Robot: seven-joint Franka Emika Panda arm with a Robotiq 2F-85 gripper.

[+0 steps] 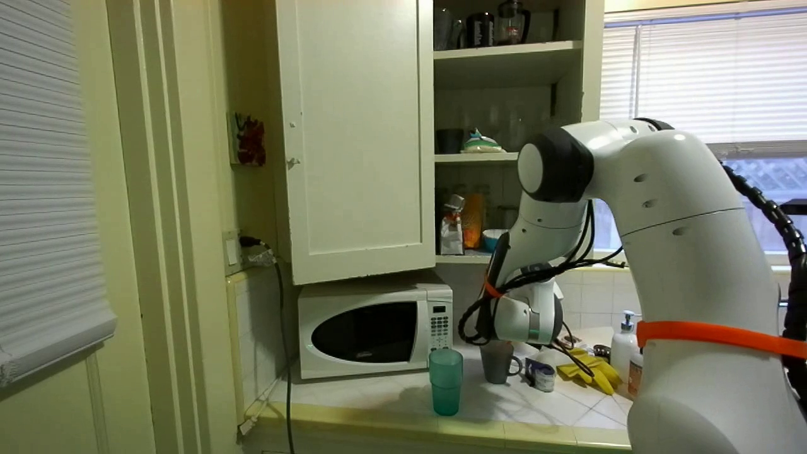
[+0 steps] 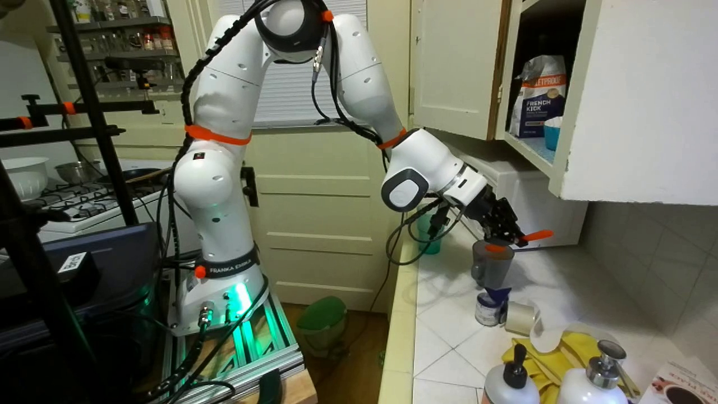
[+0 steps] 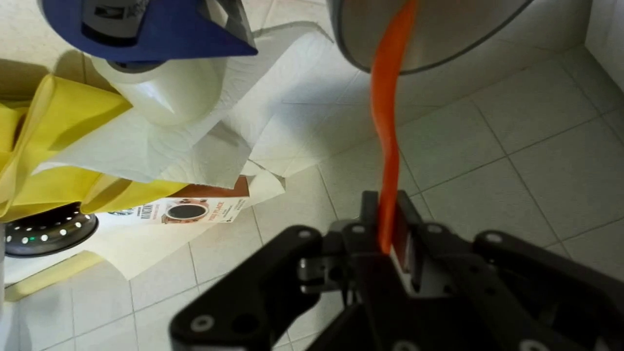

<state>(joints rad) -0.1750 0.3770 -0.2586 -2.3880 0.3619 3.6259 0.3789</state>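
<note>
Gripper [image 3: 387, 207] almost closed, pinching slim orange utensil [image 3: 384, 112]

1. My gripper [image 3: 387, 204] looked matt black, with shiny metal screws [image 3: 202, 323].
2. The orange utensil [image 3: 384, 112] looked like smooth plastic.
3. The grey mug [image 1: 496, 369] looked smooth.
4. The green cup [image 1: 446, 384] seemed translucent plastic.
5. The yellow gloves [image 3: 83, 117] looked rubbery.
6. I saw thin paper towel [image 3: 141, 146], faintly textured.

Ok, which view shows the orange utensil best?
Wrist view: the orange utensil runs large and unbroken from the gripper toward the gray mug. An exterior view shows short pieces beside the gripper; in an exterior view facing the microwave, it can't be seen.
</note>
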